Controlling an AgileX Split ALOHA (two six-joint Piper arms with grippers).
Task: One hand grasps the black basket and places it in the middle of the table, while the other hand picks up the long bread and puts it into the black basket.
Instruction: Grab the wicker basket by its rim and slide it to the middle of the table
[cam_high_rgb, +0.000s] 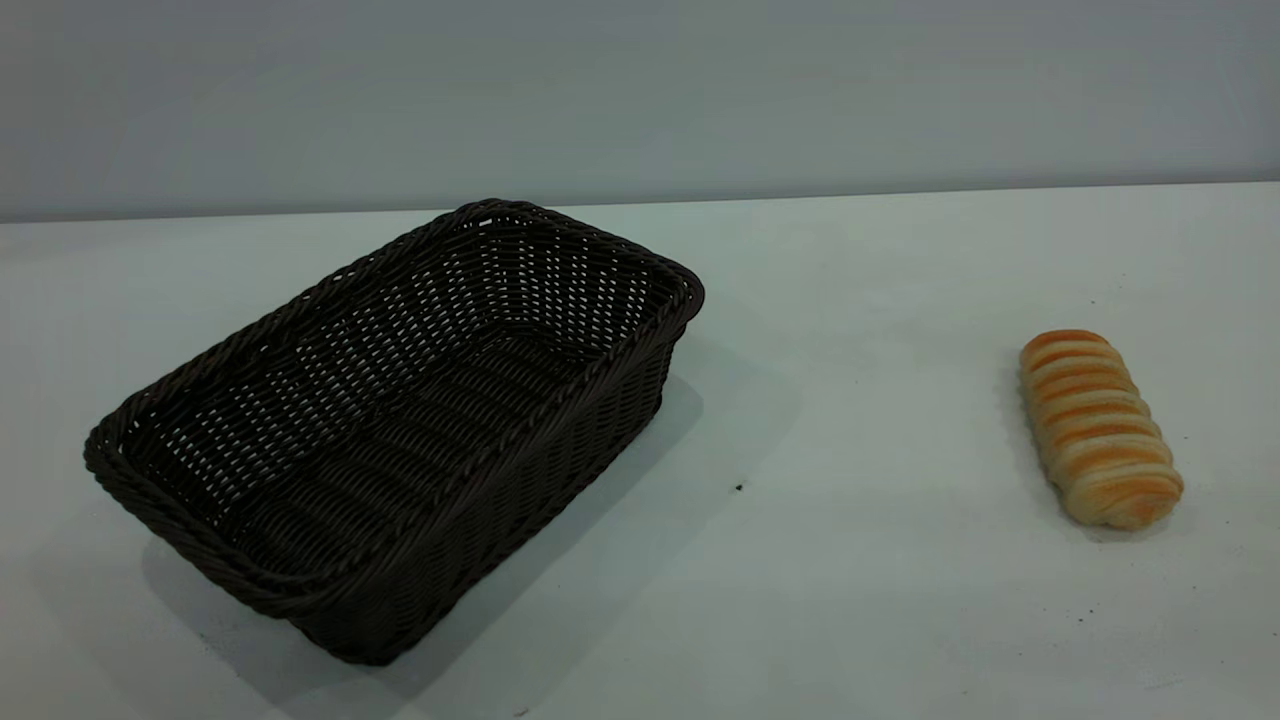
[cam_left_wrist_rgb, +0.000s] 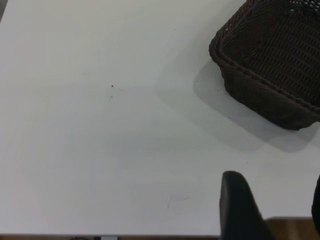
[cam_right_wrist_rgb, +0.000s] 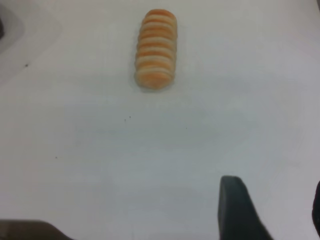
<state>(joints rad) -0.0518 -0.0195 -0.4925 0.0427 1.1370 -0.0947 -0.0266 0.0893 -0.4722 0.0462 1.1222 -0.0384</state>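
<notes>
Plain grey-blue wall (cam_high_rgb: 640, 95) behind; strip of brown wooden surface (cam_left_wrist_rgb: 295, 227) at near table edge.

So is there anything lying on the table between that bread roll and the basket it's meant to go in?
Nothing visible. The long bread lies alone at the right, the black basket sits empty at the left, and only bare table with a tiny dark speck lies between them.

I read no text, label, brand, number or sign anywhere: none on the basket (cam_high_rgb: 400, 430), none on the bread (cam_high_rgb: 1098, 428), none on the table (cam_high_rgb: 880, 600).
</notes>
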